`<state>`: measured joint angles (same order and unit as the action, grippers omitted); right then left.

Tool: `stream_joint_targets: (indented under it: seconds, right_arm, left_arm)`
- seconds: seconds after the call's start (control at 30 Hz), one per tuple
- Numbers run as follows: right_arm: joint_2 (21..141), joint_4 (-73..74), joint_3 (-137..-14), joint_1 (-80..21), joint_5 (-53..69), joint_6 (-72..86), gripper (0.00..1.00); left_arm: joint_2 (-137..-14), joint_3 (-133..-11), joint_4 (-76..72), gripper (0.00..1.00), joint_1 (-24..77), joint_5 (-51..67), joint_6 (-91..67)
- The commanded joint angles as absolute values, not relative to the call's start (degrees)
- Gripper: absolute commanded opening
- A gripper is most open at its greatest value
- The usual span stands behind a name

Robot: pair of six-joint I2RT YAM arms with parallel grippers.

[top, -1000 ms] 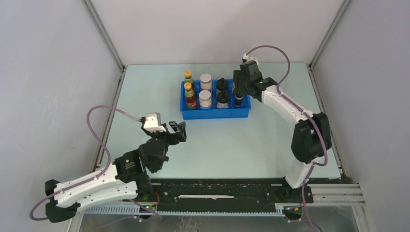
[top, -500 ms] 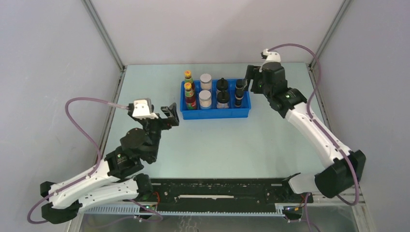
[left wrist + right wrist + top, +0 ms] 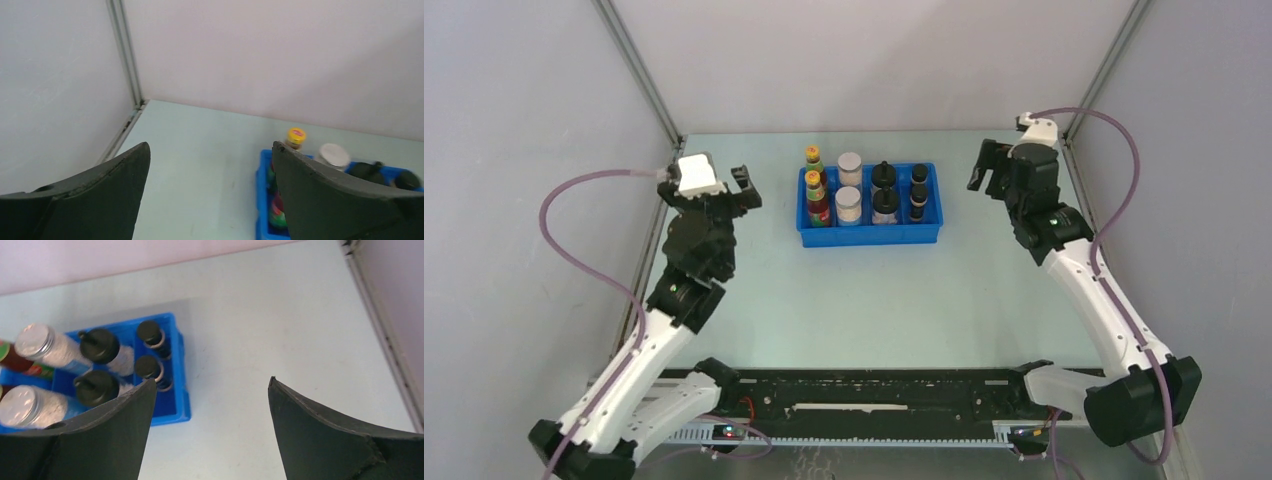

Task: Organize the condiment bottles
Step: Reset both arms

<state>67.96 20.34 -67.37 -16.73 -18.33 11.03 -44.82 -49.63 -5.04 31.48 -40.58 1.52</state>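
On the worktop [image 3: 874, 290] the tray [image 3: 869, 238] holds, it seems, every pair: red bottles [image 3: 817, 195], silver jars [image 3: 849, 203], black jars [image 3: 884, 200], vials [image 3: 918, 190]. The task looks finished. The left gripper [image 3: 210, 150] and right gripper [image 3: 212, 382] hang apart from the tray, fingers wide and empty.

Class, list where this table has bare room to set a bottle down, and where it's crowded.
Free: the table between the blue tray and its near edge; strips from tray to left gripper and to right gripper. Crowded: inside the tray, packed with condiment bottles.
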Motion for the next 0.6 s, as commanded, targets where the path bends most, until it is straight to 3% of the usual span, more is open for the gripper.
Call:
stream_joint_targets:
  seconds: [0.0, 0.3, 0.57]
  right_arm:
    - [66.5, 13.9, -67.4, -12.3, -20.1, 8.1, 0.91]
    - [72.5, 3.9, -65.8, -8.4, -19.7, 5.7, 0.94]
    - [79.2, -1.0, -64.4, -7.4, -21.0, 4.3, 0.94]
  left_arm:
    - [-52.4, -53.9, -9.5, 0.96, 19.6, -26.0, -1.7]
    - [-71.7, -53.2, -21.7, 0.94, 6.7, -23.7, -4.6]
    - [-77.1, -43.0, -40.3, 0.91, 0.8, -19.7, -6.3]
